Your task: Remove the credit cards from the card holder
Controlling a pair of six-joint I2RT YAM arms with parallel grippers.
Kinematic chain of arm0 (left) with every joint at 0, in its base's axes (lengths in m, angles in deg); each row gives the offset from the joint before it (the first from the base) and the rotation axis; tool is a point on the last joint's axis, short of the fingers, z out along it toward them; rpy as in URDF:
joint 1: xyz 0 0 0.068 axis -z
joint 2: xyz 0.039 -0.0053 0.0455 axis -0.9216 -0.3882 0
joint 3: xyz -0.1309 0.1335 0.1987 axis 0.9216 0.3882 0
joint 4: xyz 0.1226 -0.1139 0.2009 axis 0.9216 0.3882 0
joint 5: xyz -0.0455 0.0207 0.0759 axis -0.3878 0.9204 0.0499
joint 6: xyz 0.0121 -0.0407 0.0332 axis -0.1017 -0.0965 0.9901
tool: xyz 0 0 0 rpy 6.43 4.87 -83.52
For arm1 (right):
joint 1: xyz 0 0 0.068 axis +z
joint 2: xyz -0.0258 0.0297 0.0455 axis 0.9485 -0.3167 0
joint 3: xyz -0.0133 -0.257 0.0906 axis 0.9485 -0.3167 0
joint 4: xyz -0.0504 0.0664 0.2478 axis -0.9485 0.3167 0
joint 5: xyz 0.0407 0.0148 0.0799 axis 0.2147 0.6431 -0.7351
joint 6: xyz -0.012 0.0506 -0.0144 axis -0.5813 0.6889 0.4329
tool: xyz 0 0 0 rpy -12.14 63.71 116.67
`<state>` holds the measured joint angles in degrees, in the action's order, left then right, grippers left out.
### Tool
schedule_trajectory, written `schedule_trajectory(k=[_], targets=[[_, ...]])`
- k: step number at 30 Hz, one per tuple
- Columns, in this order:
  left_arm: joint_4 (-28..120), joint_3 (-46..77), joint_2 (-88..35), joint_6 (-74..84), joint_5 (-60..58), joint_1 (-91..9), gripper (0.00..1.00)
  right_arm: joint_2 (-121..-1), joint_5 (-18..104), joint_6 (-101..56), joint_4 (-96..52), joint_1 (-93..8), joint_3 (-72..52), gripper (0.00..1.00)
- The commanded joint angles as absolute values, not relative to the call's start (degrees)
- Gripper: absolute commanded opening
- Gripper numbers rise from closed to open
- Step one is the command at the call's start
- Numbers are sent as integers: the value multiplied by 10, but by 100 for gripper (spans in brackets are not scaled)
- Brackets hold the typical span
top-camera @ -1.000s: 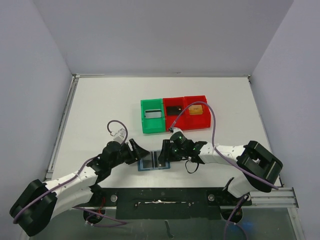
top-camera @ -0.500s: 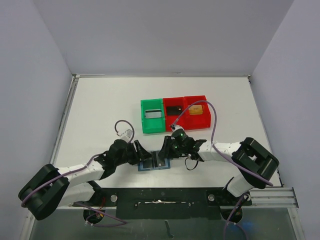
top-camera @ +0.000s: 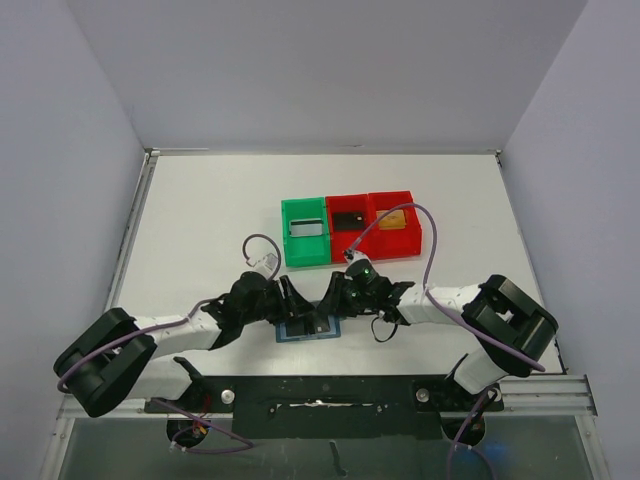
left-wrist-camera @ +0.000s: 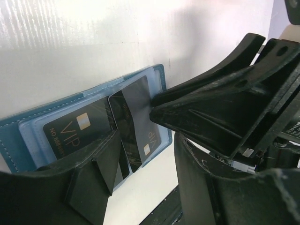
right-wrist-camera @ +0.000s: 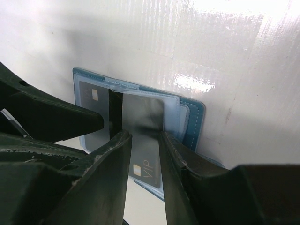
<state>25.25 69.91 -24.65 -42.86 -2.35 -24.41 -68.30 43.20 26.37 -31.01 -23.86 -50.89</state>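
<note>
The light-blue card holder (top-camera: 286, 335) lies open and flat near the table's front edge, also seen in the left wrist view (left-wrist-camera: 28, 125) and the right wrist view (right-wrist-camera: 194, 117). One dark VIP credit card (left-wrist-camera: 77, 131) sits in its left panel. A second dark grey credit card (right-wrist-camera: 143, 117) lies in the right panel (left-wrist-camera: 138, 117). My right gripper (right-wrist-camera: 144, 137) has its jaws part open over that card. My left gripper (left-wrist-camera: 145, 183) is open, and its left finger (left-wrist-camera: 93, 168) rests over the left panel (top-camera: 292, 306).
A green bin (top-camera: 305, 232) and two red bins (top-camera: 348, 225) (top-camera: 392, 222) stand in a row behind the card holder, each with something flat inside. Both grippers' fingers crowd together over the holder. Purple cables loop above each wrist.
The left arm has swung right, bringing its gripper onto the holder's left side. Both grippers have narrowed, the right one closing in on the grey card.
</note>
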Motion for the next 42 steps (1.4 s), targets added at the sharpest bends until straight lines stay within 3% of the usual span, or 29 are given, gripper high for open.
schedule_trajectory(k=[1, 22, 42], targets=[[229, 694, -254, -438, -17, -240, 48, -698, 454, 259, -247, -238, -545, 33], [189, 714, -312, -447, -17, -233, 42, -687, 409, 286, -315, -238, -577, 33], [104, 728, -334, -468, -38, -232, 12, -682, 413, 287, -309, -239, -579, 31]])
